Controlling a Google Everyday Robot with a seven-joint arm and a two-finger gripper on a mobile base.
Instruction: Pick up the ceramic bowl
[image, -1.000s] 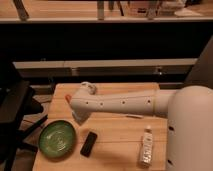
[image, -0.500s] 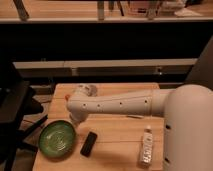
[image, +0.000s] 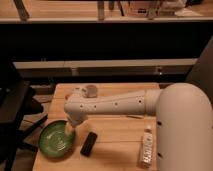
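Observation:
The ceramic bowl (image: 55, 141) is wide, shallow and green, with rings inside, and sits at the front left corner of the wooden table (image: 117, 142). My white arm (image: 117, 104) reaches in from the right and bends down at its left end. The gripper (image: 68, 129) hangs down from there, over the bowl's right rim. I cannot tell whether it touches the rim.
A black phone-like slab (image: 89, 143) lies just right of the bowl. A small clear bottle (image: 147, 148) lies at the front right beside my white body (image: 185, 130). A small grey round thing (image: 91, 90) shows behind the arm. A dark chair (image: 12, 110) stands to the left of the table.
The arm's left end has moved only a little, and the gripper is now over the bowl's right rim. The bowl, slab and bottle have not moved.

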